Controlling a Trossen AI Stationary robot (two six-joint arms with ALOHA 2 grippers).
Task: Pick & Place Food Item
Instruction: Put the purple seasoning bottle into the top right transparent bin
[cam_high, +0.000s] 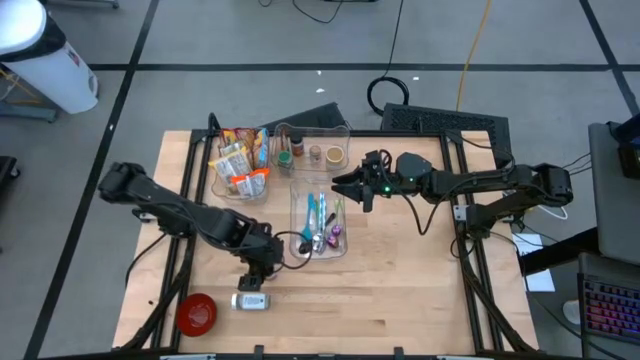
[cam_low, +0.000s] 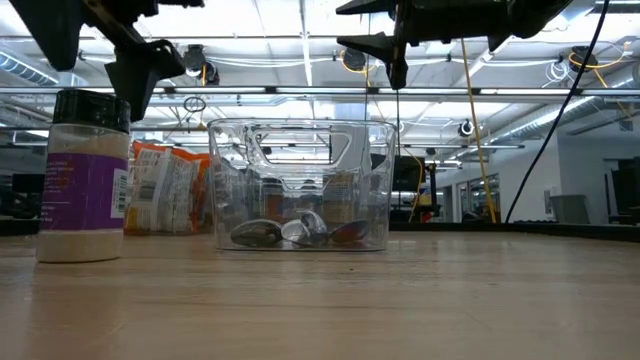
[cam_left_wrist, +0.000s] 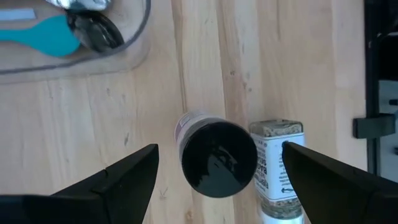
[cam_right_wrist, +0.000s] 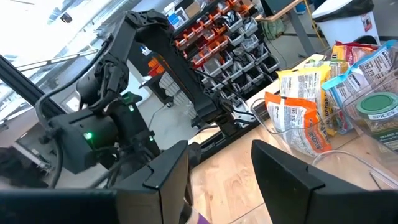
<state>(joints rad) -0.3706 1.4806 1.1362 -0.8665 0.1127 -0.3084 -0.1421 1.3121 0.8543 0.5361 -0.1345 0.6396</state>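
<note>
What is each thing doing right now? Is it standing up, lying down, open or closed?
Black-lidded spice jar: standing upright, lid on.
Second spice jar: lying on its side beside it.
Left gripper: open, above the upright jar.
Right gripper: open, empty, raised over the bins.
Clear utensil bin: open-topped, holding utensils.
Red bowl: upright.

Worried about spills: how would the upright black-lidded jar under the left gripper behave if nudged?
The black-lidded jar stands tall and narrow, so it probably tips easily. Being round, it would likely roll afterwards, like the spice jar lying beside it. Its smooth sides look slippery.
</note>
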